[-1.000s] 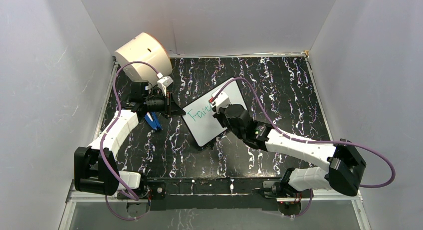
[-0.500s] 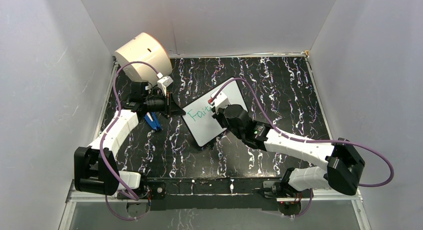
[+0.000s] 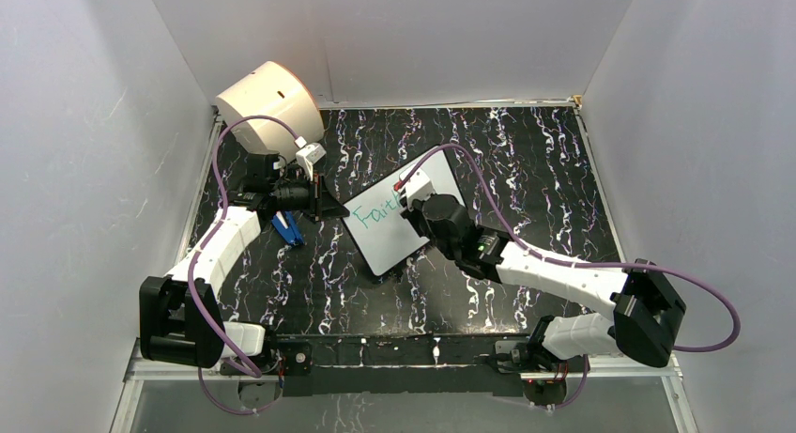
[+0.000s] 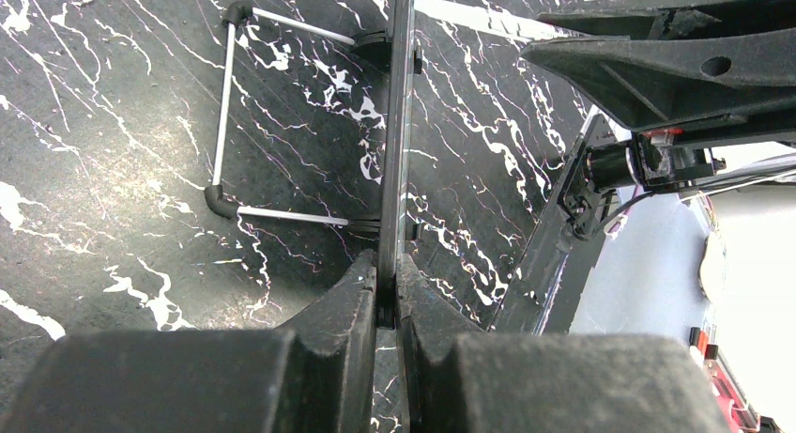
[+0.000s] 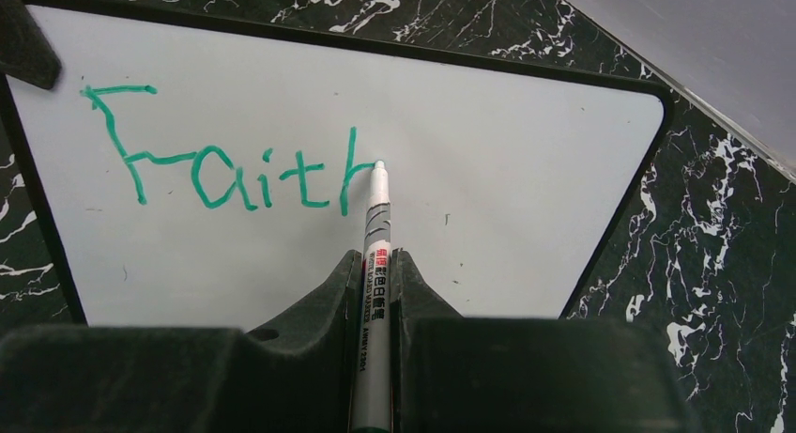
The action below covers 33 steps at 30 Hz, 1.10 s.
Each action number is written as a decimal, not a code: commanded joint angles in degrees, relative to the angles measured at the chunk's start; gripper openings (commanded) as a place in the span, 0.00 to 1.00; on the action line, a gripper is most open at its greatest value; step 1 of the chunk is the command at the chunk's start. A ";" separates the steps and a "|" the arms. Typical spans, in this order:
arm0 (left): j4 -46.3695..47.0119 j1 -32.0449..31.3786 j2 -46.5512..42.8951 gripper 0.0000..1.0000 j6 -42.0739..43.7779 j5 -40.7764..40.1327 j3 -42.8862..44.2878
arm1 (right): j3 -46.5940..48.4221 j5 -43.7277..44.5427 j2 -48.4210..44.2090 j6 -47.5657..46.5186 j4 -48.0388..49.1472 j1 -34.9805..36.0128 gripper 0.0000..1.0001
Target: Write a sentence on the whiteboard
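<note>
The whiteboard [image 3: 380, 247] stands propped on the black marbled table [image 3: 526, 170], held by the left pincer alone. The left gripper [image 4: 387, 264] is pressed together on its thin black frame, seen edge-on in the left wrist view. In that view, the board's wire legs with black end caps [image 4: 225, 104] reach out to the left of the clamped edge.

The right gripper [image 5: 375, 259] is pinched shut on a slim marker [image 5: 377, 228], which sticks out straight ahead of the fingertips. Its tip touches the white surface just beyond them. The sentence [image 5: 225, 170] so far reads "Faith" in green. It starts ahead and to the left of this pincer and runs right to the marker tip. The last letter has its upright and the rise of its arch, and the arch ends at the tip. The board surface to the right of the tip is bare.

Behind the left gripper, in the far corner, a cream drum [image 3: 267, 100] lies on its side; what it holds cannot be told. A small blue object [image 3: 289, 228] lies on the table just under the left wrist.
</note>
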 commanded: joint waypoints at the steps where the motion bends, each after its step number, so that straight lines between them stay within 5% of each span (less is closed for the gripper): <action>1: -3.78 0.34 1.35 0.00 2.11 -7.05 -0.16 | 1.72 1.94 0.13 -0.11 3.48 -0.84 0.00; 33: -4.08 0.34 1.46 0.00 2.11 -7.94 0.06 | 0.45 -0.79 -1.99 3.76 -4.31 -1.27 0.00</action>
